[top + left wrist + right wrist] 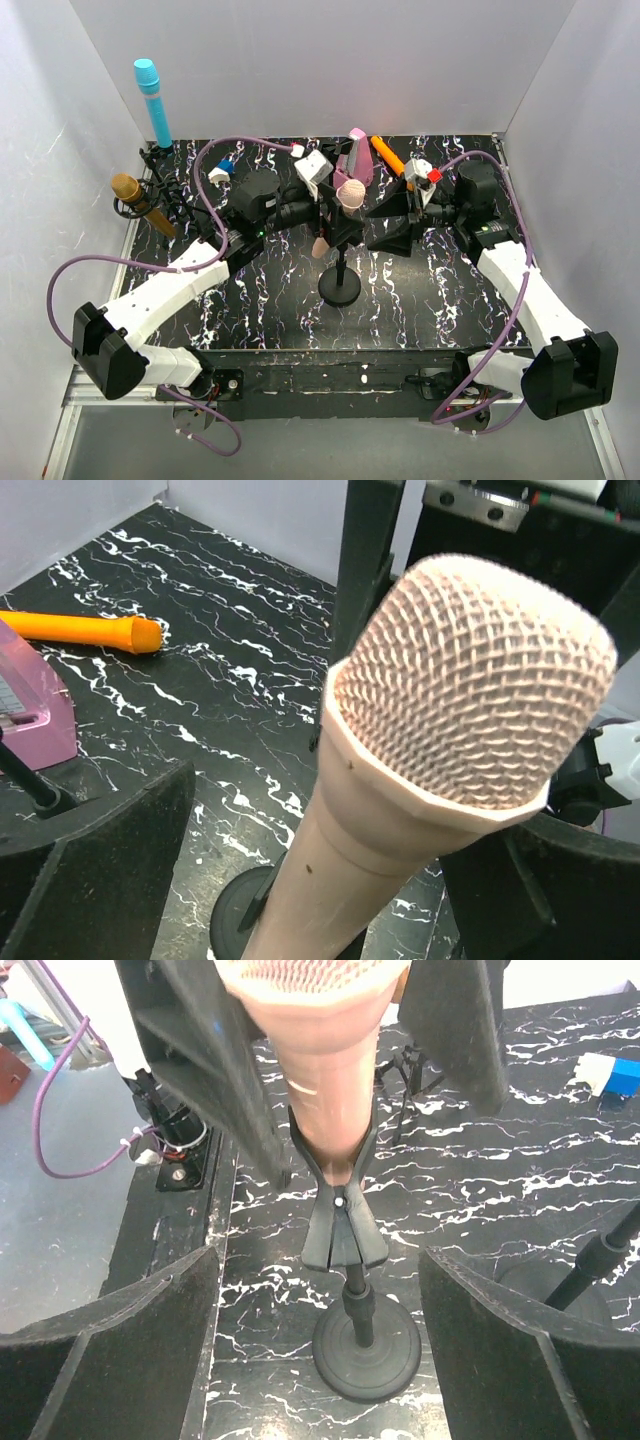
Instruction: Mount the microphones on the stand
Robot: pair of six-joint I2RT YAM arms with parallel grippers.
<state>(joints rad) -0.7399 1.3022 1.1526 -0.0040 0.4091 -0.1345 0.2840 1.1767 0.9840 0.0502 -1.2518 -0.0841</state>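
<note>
The pale pink-beige microphone [340,215] stands tilted in the clip [335,1225] of the black round-based stand [339,287] at the table's middle. My left gripper [330,205] is open and straddles its body just under the mesh head [470,680], with a gap showing beside the left finger [100,850]. My right gripper [395,220] is open and empty, facing the stand from the right. The orange microphone [388,155] lies on the table at the back. The cyan-blue microphone [152,100] and the gold microphone [140,200] sit upright in stands at the far left.
A pink metronome [357,155] stands at the back centre next to the orange microphone [80,630]. A small white and blue object [222,172] lies at the back left. White walls close in the table on three sides.
</note>
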